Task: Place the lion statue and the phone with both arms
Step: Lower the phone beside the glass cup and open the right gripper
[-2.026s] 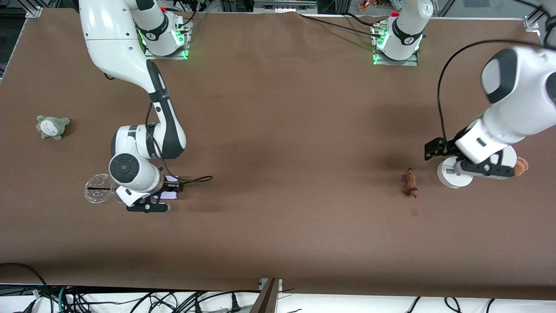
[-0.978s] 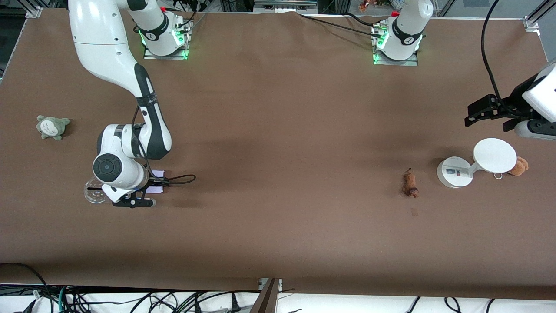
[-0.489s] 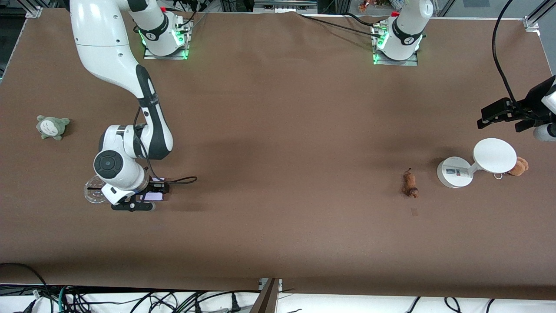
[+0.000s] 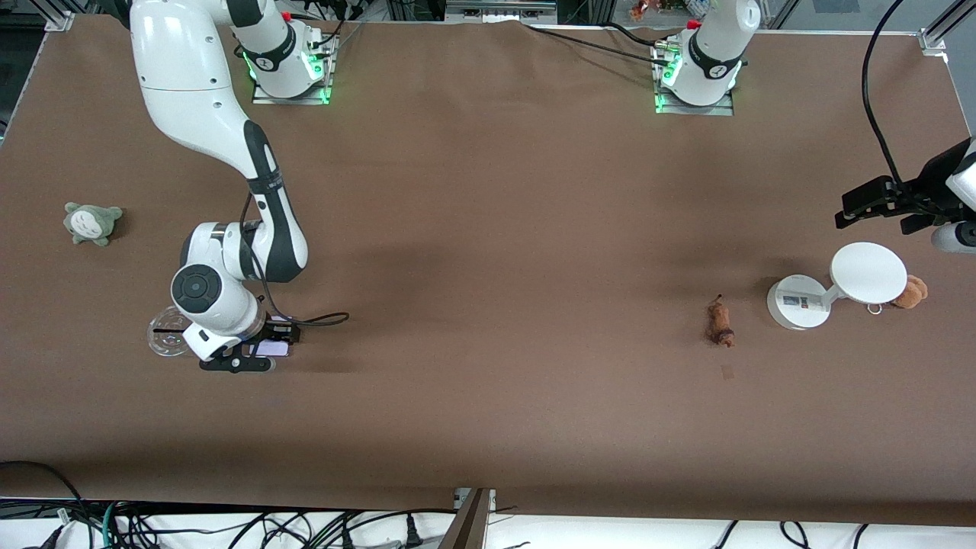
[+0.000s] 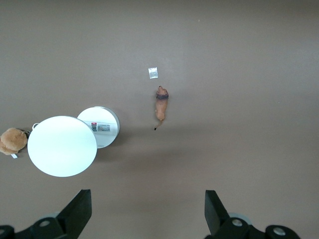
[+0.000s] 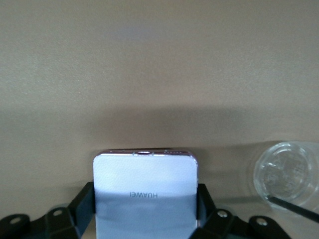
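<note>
Brown matte cloth covers the desk (image 4: 488, 229), smooth and faintly creased. At the right arm's end, the right tool (image 6: 144, 219) is low over the desk, its black fingers (image 6: 82, 201) pinching the phone (image 6: 145, 191) by its two long edges; the phone is a flat pale lavender slab with rounded corners and a brand name printed on its back, its lower part cut off in the right wrist view and mostly hidden under the wrist in the front view. Just beside it sits a clear round plastic cup (image 6: 286, 174), ribbed and glossy, with a dark straw across it. The lion statue (image 4: 719, 323) lies on the desk toward the left arm's end, a slim orange-brown figurine with a darker end and thin tail, beside a white stand (image 4: 801, 303) with a round disc top. A fuzzy orange-brown plush (image 4: 911, 291) peeks out past the disc, partly hidden. The left tool (image 5: 147, 211) hangs high over the desk near the stand, its fingers spread wide and holding nothing. A grey-green plush (image 4: 91, 222) sits apart at the right arm's end.
</note>
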Robot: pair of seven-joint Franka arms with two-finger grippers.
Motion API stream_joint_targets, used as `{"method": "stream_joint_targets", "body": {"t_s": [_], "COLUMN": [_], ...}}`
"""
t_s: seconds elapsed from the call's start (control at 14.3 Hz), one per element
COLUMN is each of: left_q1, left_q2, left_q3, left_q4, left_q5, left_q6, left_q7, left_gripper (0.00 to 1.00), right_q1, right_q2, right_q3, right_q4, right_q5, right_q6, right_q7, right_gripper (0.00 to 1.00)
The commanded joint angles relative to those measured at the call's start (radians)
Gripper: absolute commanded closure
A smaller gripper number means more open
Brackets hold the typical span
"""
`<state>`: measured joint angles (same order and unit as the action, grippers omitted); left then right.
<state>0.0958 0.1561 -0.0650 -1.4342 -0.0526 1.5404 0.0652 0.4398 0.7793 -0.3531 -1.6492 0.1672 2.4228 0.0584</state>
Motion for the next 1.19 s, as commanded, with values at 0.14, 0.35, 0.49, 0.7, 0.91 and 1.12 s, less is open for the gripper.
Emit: {"method": "stream_joint_targets", "body": {"t_s": [0.14,0.35,0.49,0.7,0.91,1.12], "left_q1": [0.009,0.015,0.015,0.015,0.015,0.013], "left_q2": [0.022,0.020,0.019,0.017,0.014,0.016], "left_q3": [-0.002,-0.002,-0.002,0.014,0.021,0.019], "left_q4": [0.029,0.029,0.029,0.029,0.029,0.029], "left_q5": [0.011,0.022,0.028,0.030,0.057,0.063], "left_q6": [-0.020,-0.023,-0.023,-0.026,-0.048,-0.048], "left_q7": [0.015,0.015,0.015,0.015,0.012,0.008], "left_gripper": [0.00,0.00,0.00,0.00,0.00,0.00], "right_q1": [0.004,-0.006,-0.004,-0.004,-0.004,-0.007], "right_q2": [-0.070,-0.118,-0.161,-0.248,-0.342,-0.426], "right_q3": [0.005,-0.003,-0.033,-0.078,-0.122,-0.135], "right_q4": [0.066,0.210,0.273,0.289,0.289,0.286], "right_q5": [0.011,0.009,0.008,0.008,0.011,0.003], "right_q6": [-0.107,-0.357,-0.483,-0.618,-0.700,-0.763], "right_q7": [-0.035,-0.090,-0.118,-0.175,-0.221,-0.206], "right_gripper": [0.00,0.00,0.00,0.00,0.00,0.00]}}
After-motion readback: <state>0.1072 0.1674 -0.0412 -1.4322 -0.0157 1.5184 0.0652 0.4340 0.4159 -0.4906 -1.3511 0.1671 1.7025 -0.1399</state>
